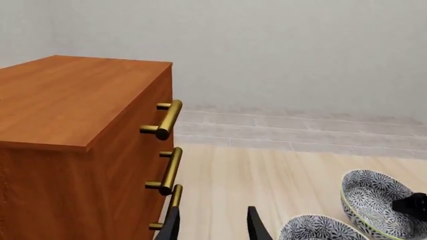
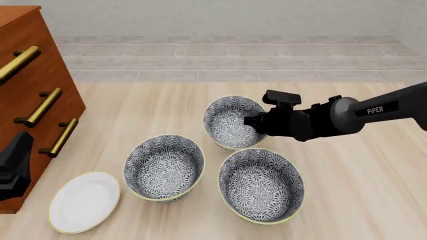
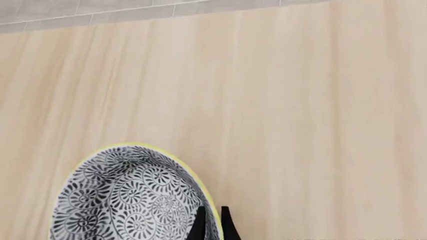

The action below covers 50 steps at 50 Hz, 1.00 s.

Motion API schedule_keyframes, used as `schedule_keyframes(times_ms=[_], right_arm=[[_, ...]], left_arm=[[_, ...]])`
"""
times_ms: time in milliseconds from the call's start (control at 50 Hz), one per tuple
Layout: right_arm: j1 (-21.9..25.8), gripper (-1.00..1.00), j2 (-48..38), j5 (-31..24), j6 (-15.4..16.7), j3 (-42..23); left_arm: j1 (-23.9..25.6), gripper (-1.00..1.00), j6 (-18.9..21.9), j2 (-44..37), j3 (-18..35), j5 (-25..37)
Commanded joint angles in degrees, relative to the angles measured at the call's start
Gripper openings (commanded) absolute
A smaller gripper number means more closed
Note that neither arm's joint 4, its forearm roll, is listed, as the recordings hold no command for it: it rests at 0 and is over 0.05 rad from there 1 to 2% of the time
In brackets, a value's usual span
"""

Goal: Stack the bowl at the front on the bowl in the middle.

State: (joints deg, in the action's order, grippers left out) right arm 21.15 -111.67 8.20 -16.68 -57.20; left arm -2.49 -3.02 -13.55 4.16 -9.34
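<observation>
With the right gripper point(image 3: 212, 209) clenched on the yellowish rim of the tilted blue-grey floral far bowl point(image 2: 227, 125), well beyond the plain white plate point(image 2: 83, 202), level it, centre it over the matching middle bowl point(image 2: 163, 167) just beside that plate, then lower gently.

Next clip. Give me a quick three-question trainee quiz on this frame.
1. True or false: the left gripper holds a bowl.
2. The right gripper has the farthest bowl by: A its rim; B its underside; C not at all.
3. How many patterned bowls show in the front view?
Key: 1 false, it is open with nothing between the fingers; 2 A; 3 three.
</observation>
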Motion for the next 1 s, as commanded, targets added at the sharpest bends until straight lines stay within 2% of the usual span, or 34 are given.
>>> schedule_keyframes(times_ms=[20,280,420,760,1000], right_arm=[[-0.23,-1.0,-1.11,-0.21,-0.42,-0.01],[-1.2,-1.0,0.85,0.83,-1.61,0.36],[-1.61,-1.0,4.2,-0.3,-1.59,-0.47],[-1.34,-1.0,12.32,-4.12,-1.04,-1.22],[-0.71,-1.0,14.29,-4.78,-0.75,-0.56]], left_arm=[[-0.24,1.0,-0.25,-0.14,0.09,-0.06],[0.06,1.0,-0.01,0.65,-0.25,0.36],[0.01,1.0,-0.12,1.04,-0.15,0.65],[0.24,1.0,0.03,10.03,-1.37,7.52],[-0.32,1.0,0.37,11.18,-1.19,8.2]])
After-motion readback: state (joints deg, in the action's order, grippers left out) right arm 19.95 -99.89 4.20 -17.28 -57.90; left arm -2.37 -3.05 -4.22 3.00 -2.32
